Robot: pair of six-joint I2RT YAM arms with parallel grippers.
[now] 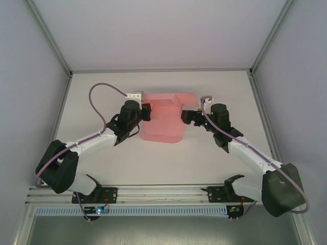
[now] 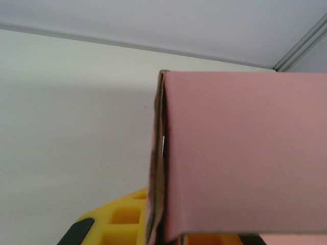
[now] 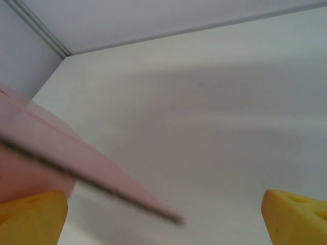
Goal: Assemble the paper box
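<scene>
Over on the left, the left arm reaches in across the flat white table top (image 1: 102,92), and its black left gripper (image 1: 146,112) sits right against the left edge of the plain pink thin-card paper box (image 1: 164,118). Seen from that wrist, a broad pink panel of the paper box (image 2: 245,153) stands very close, with a folded edge of doubled card running down its left side. A yellow moulded fingertip (image 2: 120,219) pokes out beneath the fold. That gripper is pinching the card. The box itself lies about mid-table between the two arms, partly folded, with a flap spreading out at its far right corner. On the right, the black right gripper (image 1: 185,116) is up against the box's right edge. Its yellow fingers (image 3: 33,217) stand spread wide apart, clasping nothing, and a thin tilted pink flap (image 3: 76,158) crosses above one of them, its tip ending in the gap between the two
</scene>
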